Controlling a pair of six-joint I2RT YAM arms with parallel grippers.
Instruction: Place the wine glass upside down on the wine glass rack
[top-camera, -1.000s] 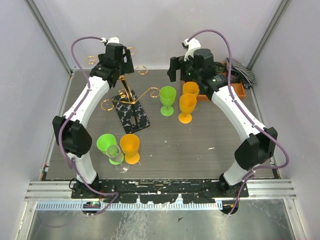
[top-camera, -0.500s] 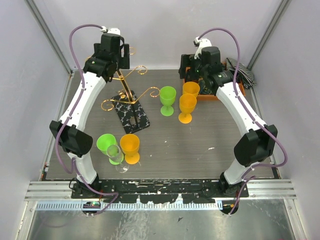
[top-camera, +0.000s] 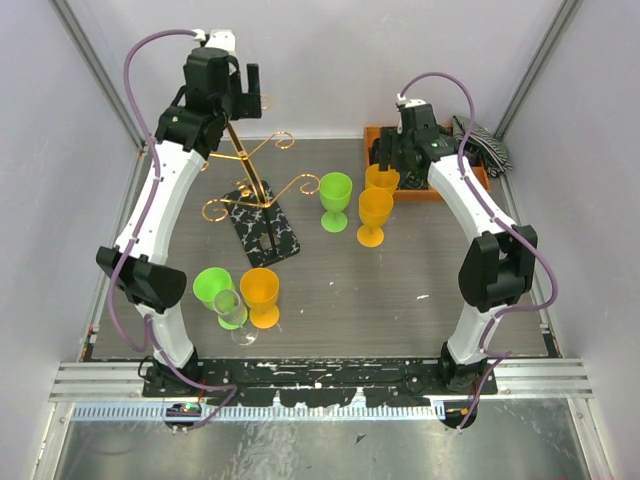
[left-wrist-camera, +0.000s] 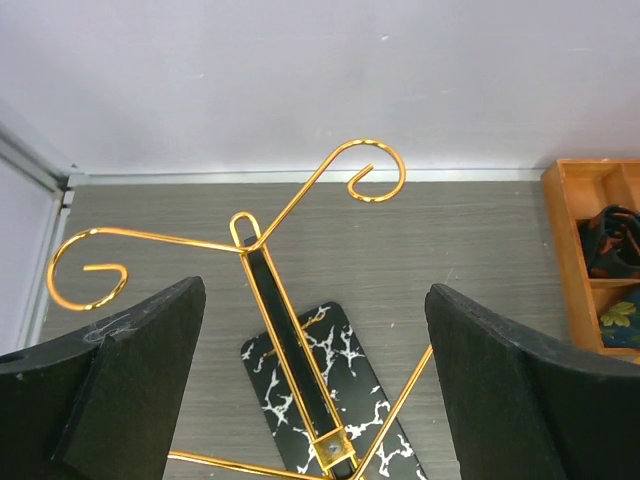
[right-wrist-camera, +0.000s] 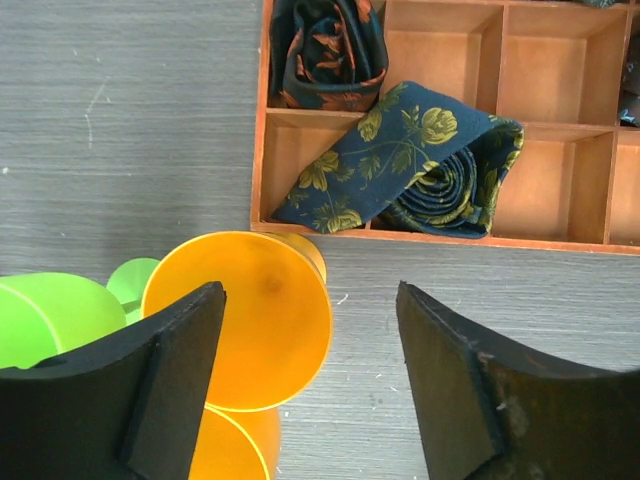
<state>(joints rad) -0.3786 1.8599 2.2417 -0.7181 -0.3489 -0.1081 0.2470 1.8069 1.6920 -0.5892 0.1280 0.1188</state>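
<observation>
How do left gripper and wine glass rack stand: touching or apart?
Apart. Left wrist view shows table between the wine glass rack and the left gripper's open fingers.

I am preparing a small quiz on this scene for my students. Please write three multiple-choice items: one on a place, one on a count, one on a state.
1. Where does the clear wine glass stand?
A. Upside down on a shelf.
B. At the near left, beside a green glass.
C. At the far wall.

2. How many orange glasses stand on the table?
A. One.
B. Three.
C. Five.

3. What is the left gripper's state?
A. Open and empty, above the wine glass rack.
B. Shut on a green glass.
C. Shut on a spoon.

Answers: 1 B, seen in the top view; 2 B, two at the far right, one beside the clear glass; 3 A, its fingers stand apart, only the rack below.
</observation>
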